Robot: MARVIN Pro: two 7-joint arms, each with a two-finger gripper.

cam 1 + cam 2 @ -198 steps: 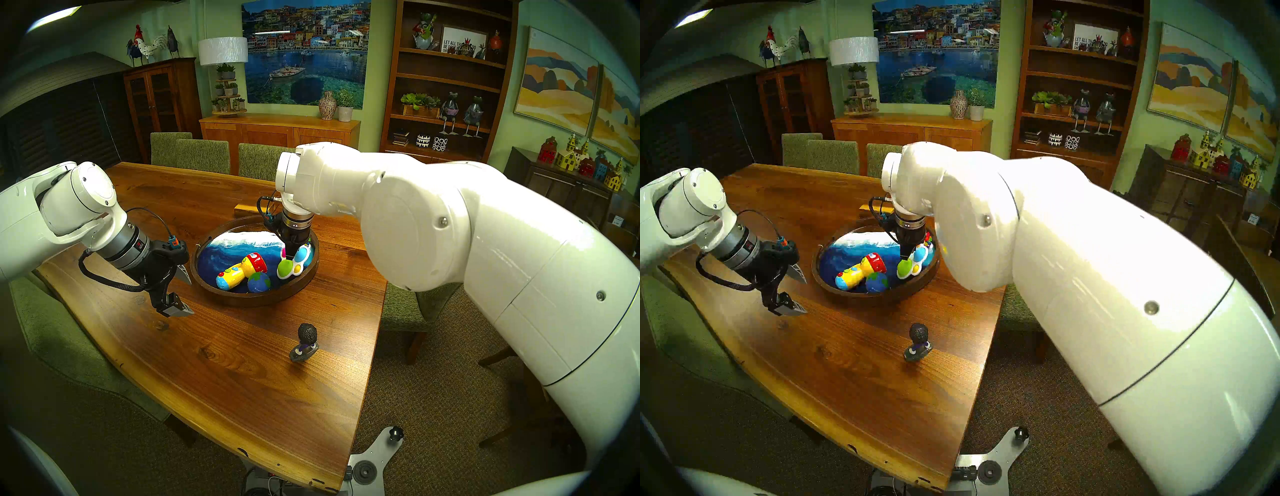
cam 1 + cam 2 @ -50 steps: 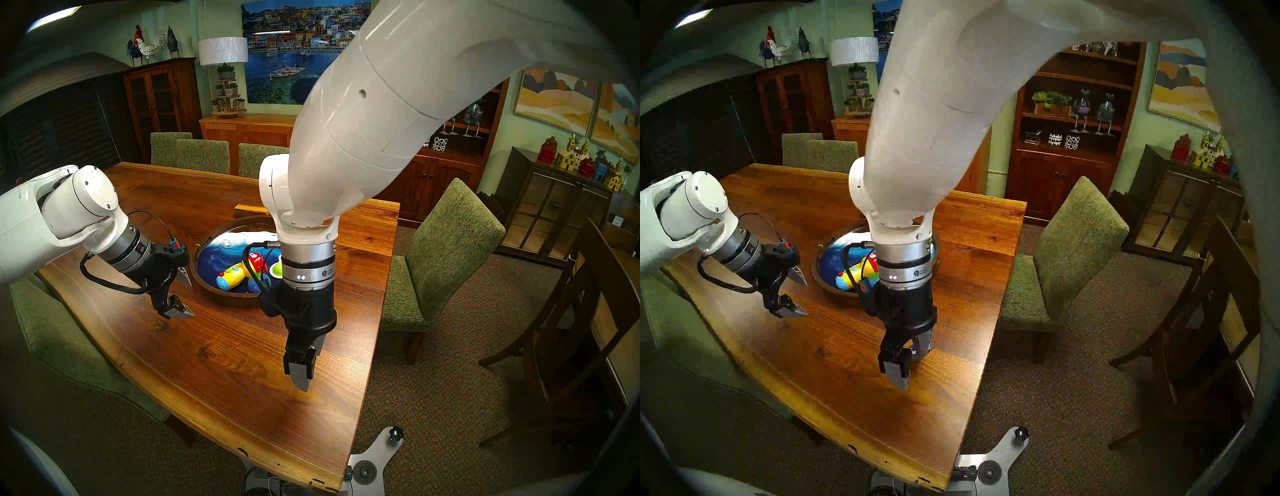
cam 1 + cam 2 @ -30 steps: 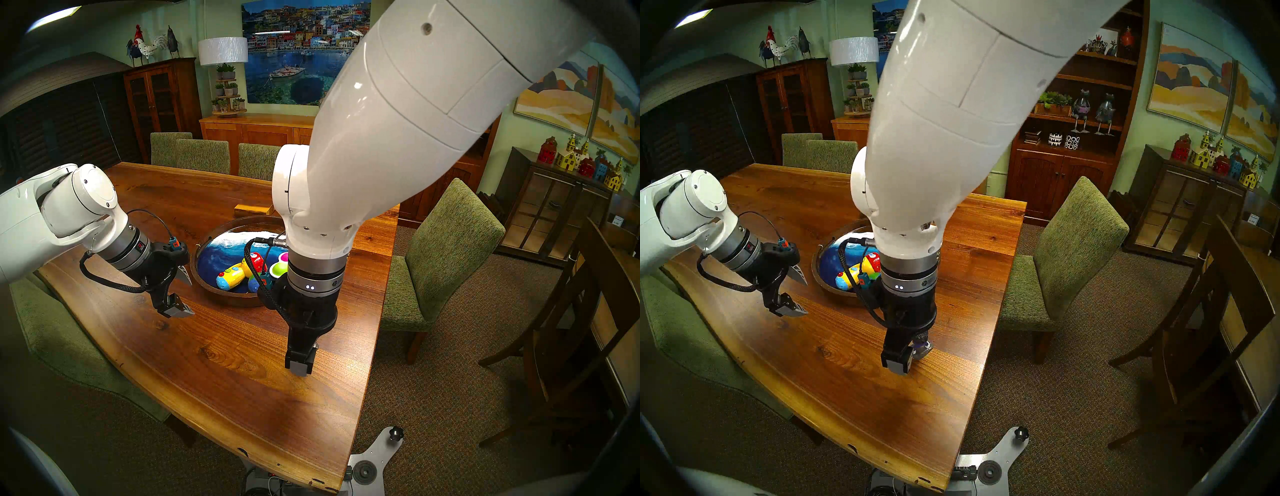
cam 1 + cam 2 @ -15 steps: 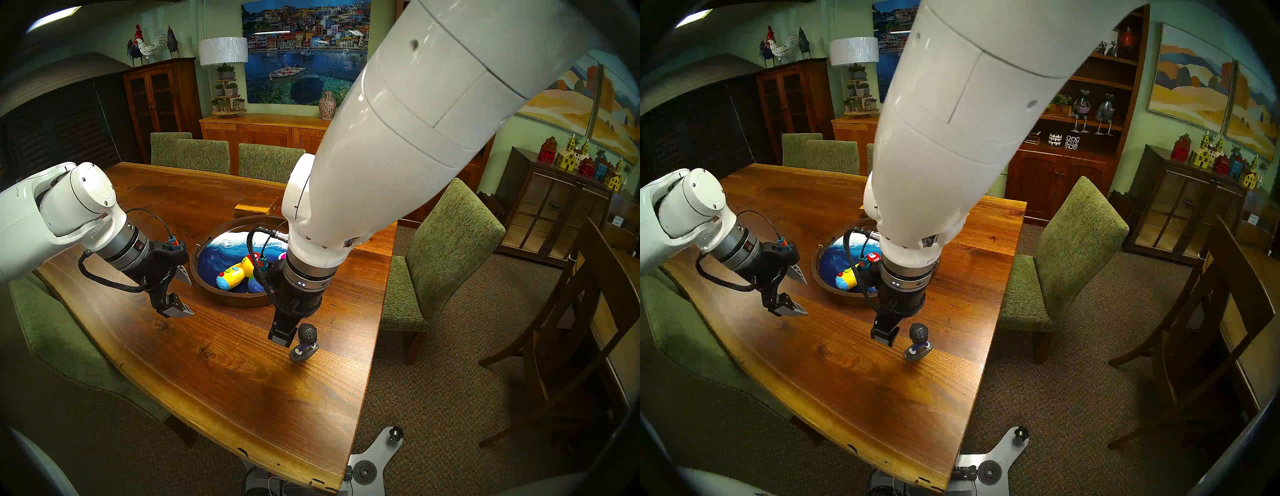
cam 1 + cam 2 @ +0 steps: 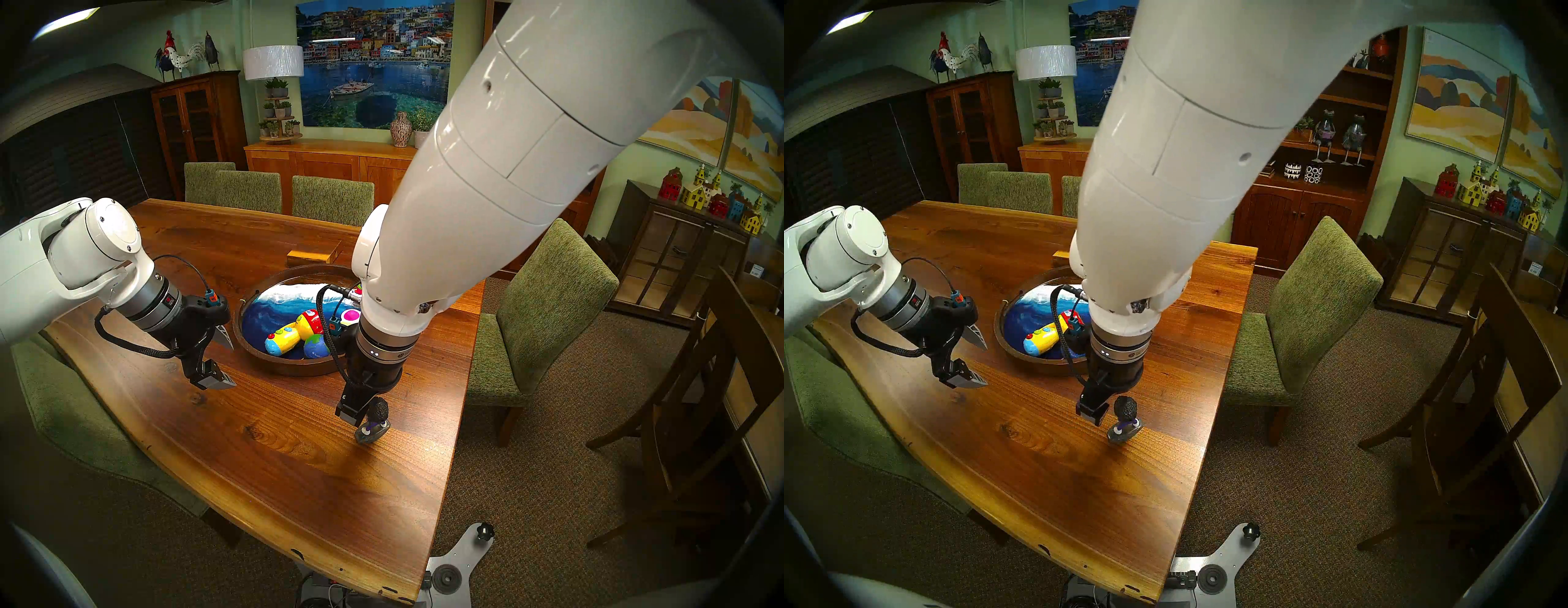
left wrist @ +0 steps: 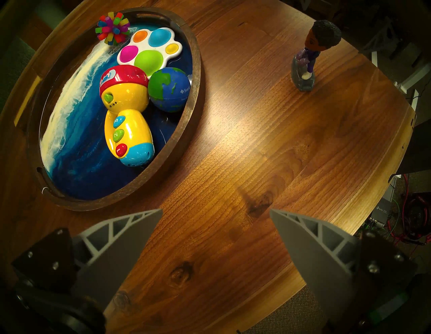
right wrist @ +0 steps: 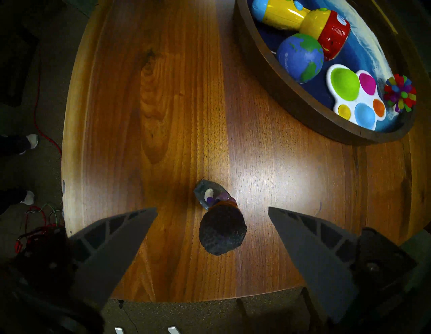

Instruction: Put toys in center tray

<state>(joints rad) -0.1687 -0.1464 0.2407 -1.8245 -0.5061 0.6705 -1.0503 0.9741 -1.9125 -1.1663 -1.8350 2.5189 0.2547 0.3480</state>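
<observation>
Table (image 5: 275, 458) | right gripper (image 7: 212, 233) wide open, empty, now straddling figurine (image 7: 221, 228)

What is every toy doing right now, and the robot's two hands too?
Dark-haired purple figurine: standing upright on the table, outside the tray.
Yellow flashlight with red head: lying in the tray.
Blue-green globe ball: in the tray.
White bubble popper: flat in the tray.
Spiky rainbow ball: in the tray.
Left hand: open, empty.
Right hand: open, around the figurine, not gripping.
</observation>
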